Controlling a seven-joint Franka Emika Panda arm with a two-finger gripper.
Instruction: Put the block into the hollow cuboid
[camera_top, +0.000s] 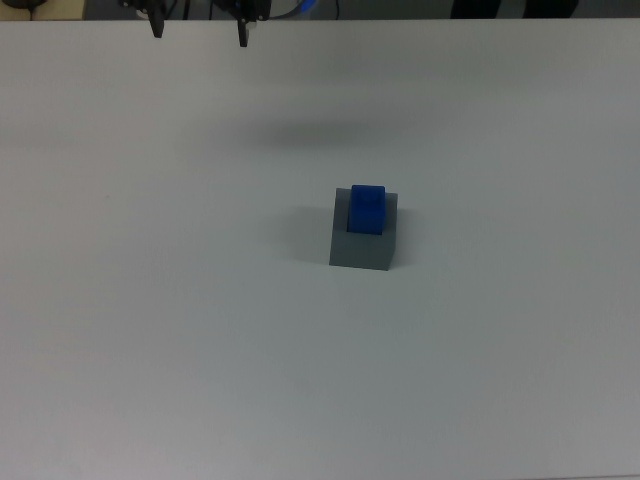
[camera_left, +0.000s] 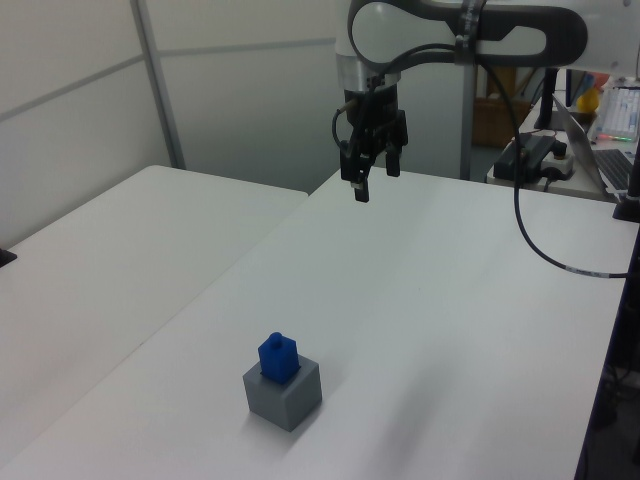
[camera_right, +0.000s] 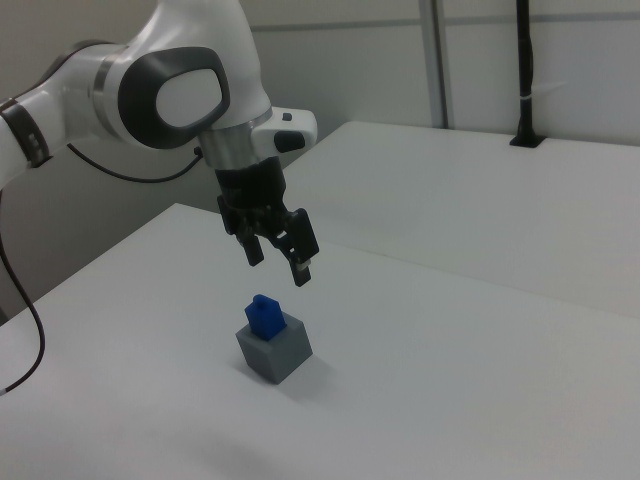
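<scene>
Block: you see the block (camera_top: 367, 207) seated upright in the hollow cuboid (camera_top: 363, 247), its upper part sticking out.
Cuboid: it stands on the table (camera_top: 150, 330), near the middle, well off every edge.
Gripper: your gripper (camera_left: 374, 179) hangs over the table, fingers spread wide, holding nothing.

block (camera_top: 367, 207): bright blue, plain faces
hollow cuboid (camera_top: 364, 248): matte grey — no pattern
tabletop (camera_top: 200, 320): plain white
end effector (camera_right: 279, 260): black fingers
arm (camera_right: 170, 95): glossy white shells — dark grey joint caps
cable (camera_left: 540, 240): black
</scene>
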